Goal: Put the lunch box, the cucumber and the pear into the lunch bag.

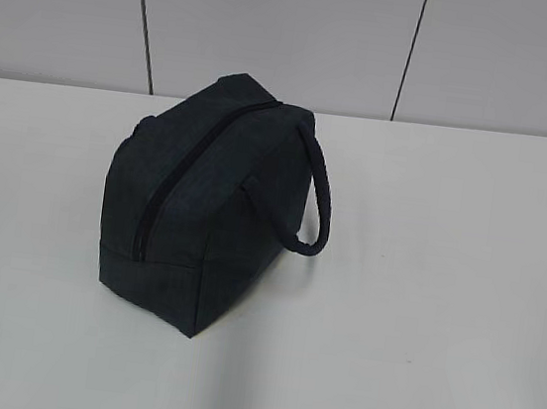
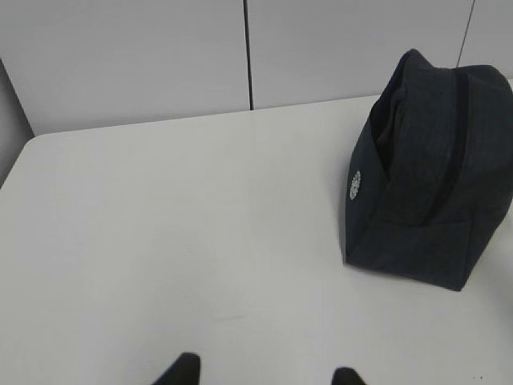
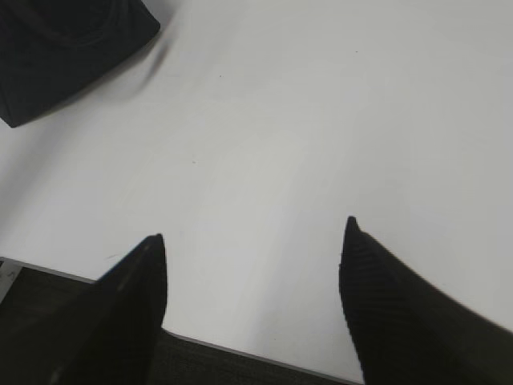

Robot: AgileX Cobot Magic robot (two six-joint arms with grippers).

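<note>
Opening comes first, probably | dark navy boxy fabric lunch bag (image 1: 202, 216) is parked mid-table, zipper (image 1: 193, 170) looks fully closed | left gripper (image 2: 264, 375) half open and right gripper (image 3: 252, 241) spread wide, nothing held | lunch box, cucumber, pear not seen | bag should be steadied while zipper is pulled

The lunch bag (image 3: 64, 52) is running off the right wrist view's top-left corner, its zipped top is hiding any contents, and the left pincer (image 2: 264, 375) is showing only its fingertips.
</note>
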